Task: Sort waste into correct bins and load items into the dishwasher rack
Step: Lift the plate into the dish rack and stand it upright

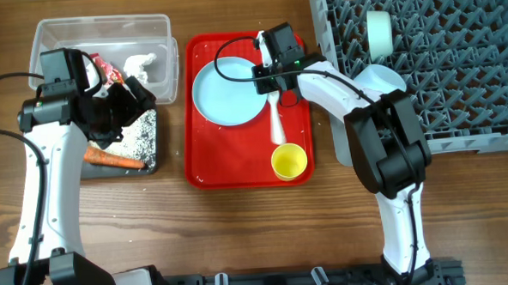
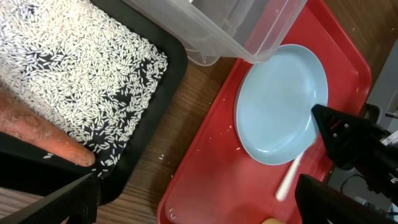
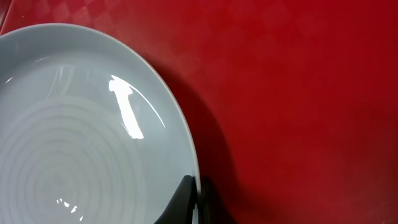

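Fingers (image 3: 185, 200) of right arm (image 1: 342, 89), reaching low, pinch plate (image 3: 81, 137) rim

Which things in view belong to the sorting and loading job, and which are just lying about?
Job: plate, spoon, yellow cup, carrot, rice, wrapper, tissue, clear tub, black tray, rack.
Lying about: red serving tray, table.

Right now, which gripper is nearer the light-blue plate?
Right. The right gripper is shut on the right rim of the light-blue plate on the red tray. The left gripper hangs open over the black tray, well off to the plate's left.
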### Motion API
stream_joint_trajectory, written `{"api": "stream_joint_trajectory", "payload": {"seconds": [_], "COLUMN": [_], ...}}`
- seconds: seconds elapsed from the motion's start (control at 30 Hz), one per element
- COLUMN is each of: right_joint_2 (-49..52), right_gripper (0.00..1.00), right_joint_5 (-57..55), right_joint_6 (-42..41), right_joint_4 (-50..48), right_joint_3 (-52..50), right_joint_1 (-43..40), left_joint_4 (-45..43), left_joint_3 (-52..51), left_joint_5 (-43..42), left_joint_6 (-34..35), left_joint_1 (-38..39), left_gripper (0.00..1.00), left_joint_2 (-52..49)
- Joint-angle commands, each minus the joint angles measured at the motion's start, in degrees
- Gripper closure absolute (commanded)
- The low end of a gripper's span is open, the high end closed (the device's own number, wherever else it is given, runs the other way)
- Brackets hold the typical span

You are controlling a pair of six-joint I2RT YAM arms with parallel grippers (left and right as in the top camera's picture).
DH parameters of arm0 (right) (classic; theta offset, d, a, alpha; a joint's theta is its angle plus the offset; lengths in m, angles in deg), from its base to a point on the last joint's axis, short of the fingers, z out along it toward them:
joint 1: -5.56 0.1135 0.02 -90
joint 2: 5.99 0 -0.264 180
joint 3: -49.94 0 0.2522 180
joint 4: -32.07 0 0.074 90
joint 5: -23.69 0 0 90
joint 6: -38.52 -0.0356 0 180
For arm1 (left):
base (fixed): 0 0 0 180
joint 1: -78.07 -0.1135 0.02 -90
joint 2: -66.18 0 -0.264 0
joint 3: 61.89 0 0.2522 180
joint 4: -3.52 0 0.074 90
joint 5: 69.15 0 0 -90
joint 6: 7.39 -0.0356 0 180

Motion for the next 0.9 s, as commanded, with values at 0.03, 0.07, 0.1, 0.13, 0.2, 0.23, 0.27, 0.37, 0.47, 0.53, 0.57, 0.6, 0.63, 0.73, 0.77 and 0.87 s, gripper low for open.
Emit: {"api": "stream_joint_trajectory", "payload": {"seconds": [0.03, 0.07, 0.1, 0.13, 0.2, 0.23, 0.27, 0.37, 0.47, 0.53, 0.57, 0.6, 0.63, 0.73, 0.77, 0.87], "right_joint_2": [-0.7, -2.4, -4.3, -6.0, -11.8, -14.6, -17.3, -27.0, -36.2, -40.4, -41.9, -42.4, -42.5, -41.7, -41.2, -39.9], "right_gripper": [0.96, 0.96, 0.96, 0.96, 0.96, 0.96, 0.96, 0.95, 0.96, 0.96, 0.96, 0.96, 0.96, 0.96, 0.96, 0.96], "right_joint_5": [-4.8, -4.7, -4.7, -4.7, -6.2, -7.6, -9.3, -18.3, -30.5, -42.6, -47.6, -49.9, -51.0, -56.6, -59.3, -62.3], "right_joint_6": [-2.3, -2.6, -2.7, -2.7, -2.7, -2.7, -2.7, -2.6, -2.0, -1.5, 2.1, 6.3, 9.7, 20.5, 23.4, 31.4], "right_joint_4": [1.6, 1.8, 1.8, 1.8, 1.6, 1.5, 1.5, 1.6, 1.6, 0.2, -1.7, -3.3, -4.3, -5.0, -4.9, -4.9], "right_joint_3": [0.3, 0.3, 0.3, 0.3, 0.3, 0.3, 0.3, 0.3, 0.3, 0.3, 0.3, 0.3, 0.3, 0.3, 0.3, 0.3], "right_joint_1": [-0.5, -1.0, -1.5, -1.9, -2.8, -3.1, -3.4, -5.0, -7.5, -9.5, -10.9, -12.2, -13.1, -16.7, -17.2, -18.8], "left_joint_4": [-0.2, -0.2, -0.2, -0.2, -0.2, -0.2, -0.2, -0.2, -0.2, -0.2, -0.2, -0.2, -0.2, -0.2, -0.2, -0.2], "left_joint_3": [-0.1, -0.1, -0.1, -0.1, -0.1, -0.1, -0.1, -0.1, -0.1, -0.1, -0.1, -0.1, -0.1, -0.1, -0.1, -0.1], "left_joint_5": [0.4, 0.4, 0.4, 0.4, 0.4, 0.4, 0.4, 0.4, 0.4, 0.4, 0.4, 0.4, 0.4, 0.4, 0.4, 0.4], "left_joint_6": [-0.9, -0.9, -0.9, -0.9, -0.9, -0.9, -0.9, -0.9, -0.9, -0.9, -0.9, -0.9, -0.9, -0.9, -0.9, -0.9], "left_joint_1": [-0.1, -0.1, -0.1, -0.1, -0.1, -0.1, -0.1, -0.1, -0.1, -0.1, -0.1, -0.1, -0.1, -0.1, -0.1, -0.1], "left_gripper": [0.00, 0.00, 0.00, 0.00, 0.00, 0.00, 0.00, 0.00, 0.00, 0.00, 0.00, 0.00, 0.00, 0.00, 0.00, 0.00], "left_joint_2": [1.2, 1.2, 1.2, 1.2, 1.2, 1.2, 1.2, 1.2, 1.2, 1.2, 1.2, 1.2, 1.2, 1.2, 1.2, 1.2]}}
